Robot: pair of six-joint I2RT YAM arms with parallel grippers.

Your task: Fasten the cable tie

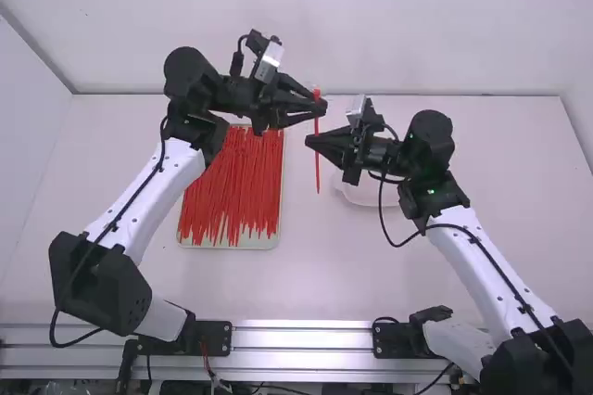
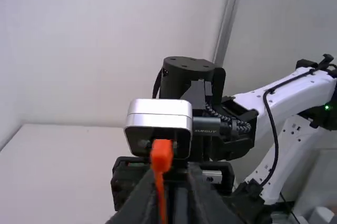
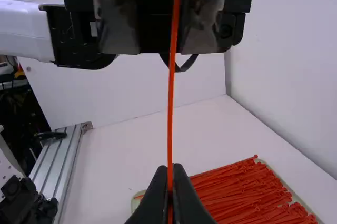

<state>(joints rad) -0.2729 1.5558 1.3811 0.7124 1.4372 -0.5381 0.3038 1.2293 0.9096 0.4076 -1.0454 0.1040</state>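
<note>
My left gripper point(image 1: 315, 114) is closing around the red cable tie point(image 1: 318, 168) below its head. My right gripper point(image 1: 312, 139) clamps the strap just underneath. The tie stands upright, right of the tie tray point(image 1: 269, 243).

Readable text, numbers, signs: none can be made out.

Item 1: one short line of pale lettering on the black cable plug point(image 2: 206, 130). The plug sits against the side of the silver camera housing point(image 2: 158, 123) on the right arm's wrist, near the middle of the table. The characters are too small to tell apart.
</note>
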